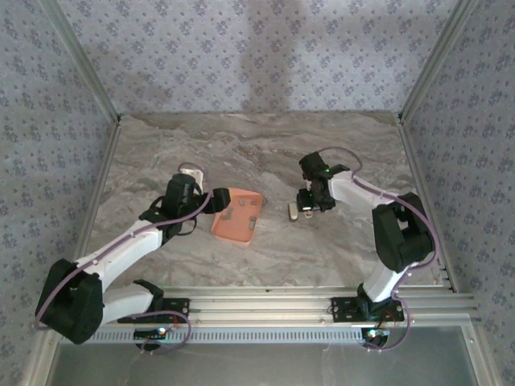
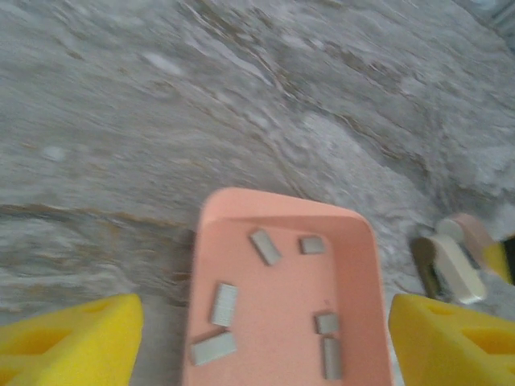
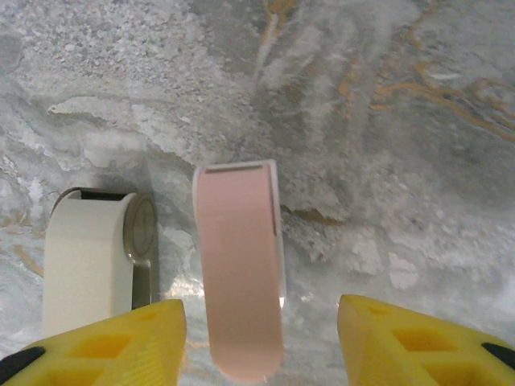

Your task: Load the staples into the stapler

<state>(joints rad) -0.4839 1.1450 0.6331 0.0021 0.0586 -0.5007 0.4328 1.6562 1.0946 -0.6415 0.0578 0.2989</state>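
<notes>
A grey-brown marbled table [image 1: 265, 145] stands between pale floral-papered walls [image 1: 257, 48]; metal posts [image 1: 83, 60] rise at its far corners, and a rail [image 1: 265, 301] lines the near edge.

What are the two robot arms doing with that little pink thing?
They are meant to load a tiny stapler. The right gripper hangs open over it as it lies on the table, not held. The left gripper hovers open over the orange tray, where six staples lie loose. No staple is picked up yet.
</notes>
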